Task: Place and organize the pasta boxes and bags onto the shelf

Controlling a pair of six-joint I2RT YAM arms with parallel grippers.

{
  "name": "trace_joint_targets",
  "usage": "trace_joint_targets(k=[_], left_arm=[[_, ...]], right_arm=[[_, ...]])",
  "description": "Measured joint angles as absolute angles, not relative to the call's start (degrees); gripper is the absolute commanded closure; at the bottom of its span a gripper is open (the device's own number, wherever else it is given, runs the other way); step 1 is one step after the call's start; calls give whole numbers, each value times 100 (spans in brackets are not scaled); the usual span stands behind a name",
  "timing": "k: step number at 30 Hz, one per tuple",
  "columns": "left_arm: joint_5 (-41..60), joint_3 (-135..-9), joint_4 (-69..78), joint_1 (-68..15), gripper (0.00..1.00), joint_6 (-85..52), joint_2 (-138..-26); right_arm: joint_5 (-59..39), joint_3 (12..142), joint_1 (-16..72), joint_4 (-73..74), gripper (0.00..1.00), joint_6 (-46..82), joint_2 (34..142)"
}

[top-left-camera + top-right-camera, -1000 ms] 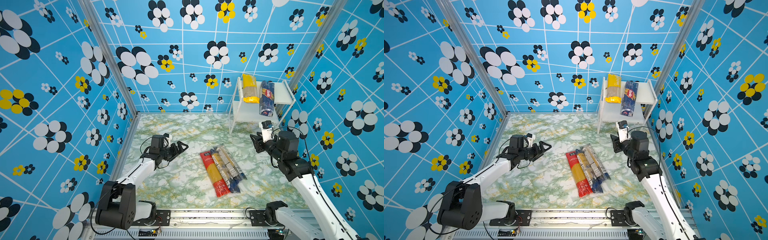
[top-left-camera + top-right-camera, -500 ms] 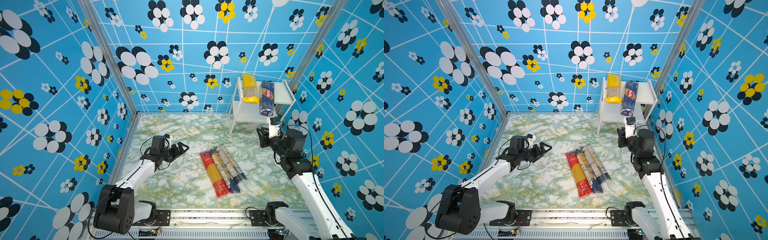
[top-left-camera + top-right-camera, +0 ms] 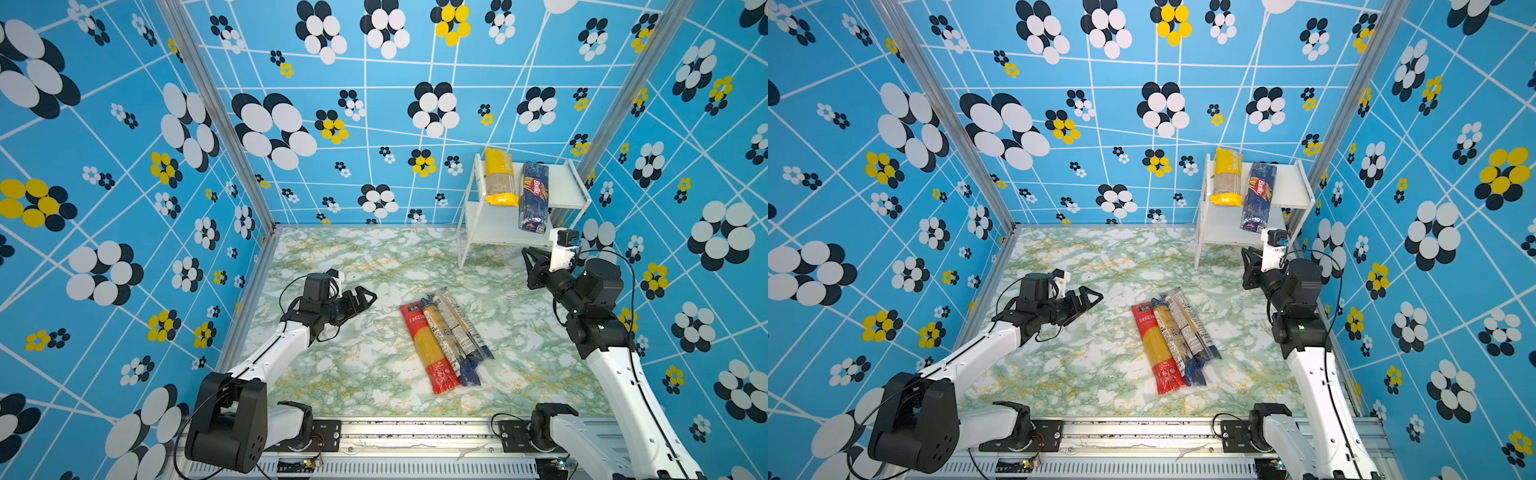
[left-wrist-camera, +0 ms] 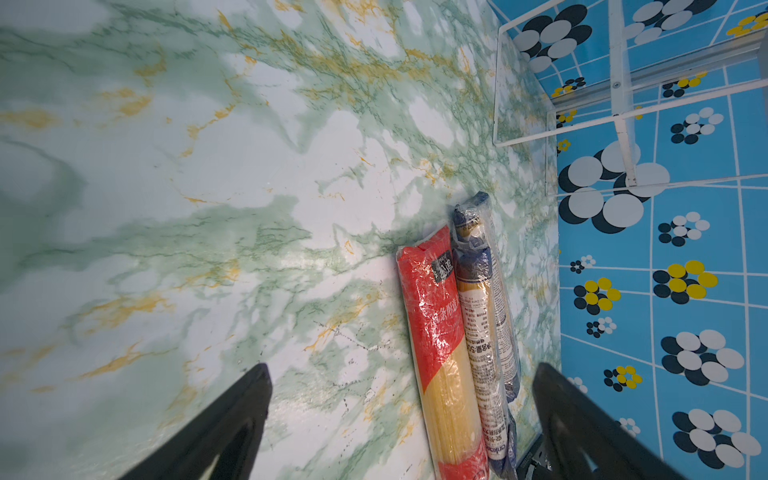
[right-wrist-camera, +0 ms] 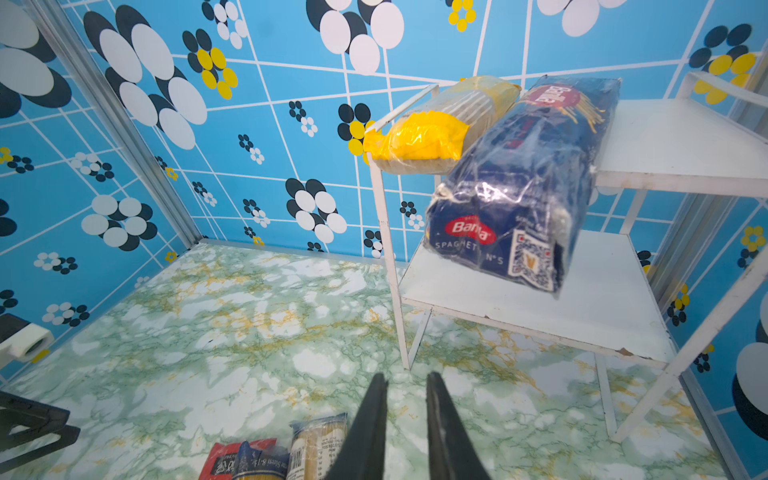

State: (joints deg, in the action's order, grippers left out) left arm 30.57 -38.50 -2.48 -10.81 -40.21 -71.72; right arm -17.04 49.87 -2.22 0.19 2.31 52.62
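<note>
Marble tbl (image 3: pixel 374 257), shelf (image 3: pixel 567 189), blue floral walls (image 3: pixel 374 104).

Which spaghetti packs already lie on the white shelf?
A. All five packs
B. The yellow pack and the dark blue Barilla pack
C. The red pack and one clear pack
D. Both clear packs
B: the yellow pack and the dark blue Barilla pack rest on the shelf, on its top board, while the red pack and the two clear packs lie together on the marble table.
</note>
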Motion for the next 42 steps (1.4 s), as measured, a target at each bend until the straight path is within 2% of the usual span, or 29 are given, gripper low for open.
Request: trace_joint_targets(k=[14, 30, 42], left_arm=[[2993, -3850, -242, -1125, 1, -3938, -7111], [2991, -3852, -215, -1251, 1, -3940, -7188], [2991, -3854, -215, -1251, 1, -3940, -7190]], right_arm=[[-1876, 5109, -534, 530, 82, 648, 5529], [-1857, 6375, -534, 198, 84, 816, 6514], [-1831, 6414, -534, 23, 84, 749, 6595]])
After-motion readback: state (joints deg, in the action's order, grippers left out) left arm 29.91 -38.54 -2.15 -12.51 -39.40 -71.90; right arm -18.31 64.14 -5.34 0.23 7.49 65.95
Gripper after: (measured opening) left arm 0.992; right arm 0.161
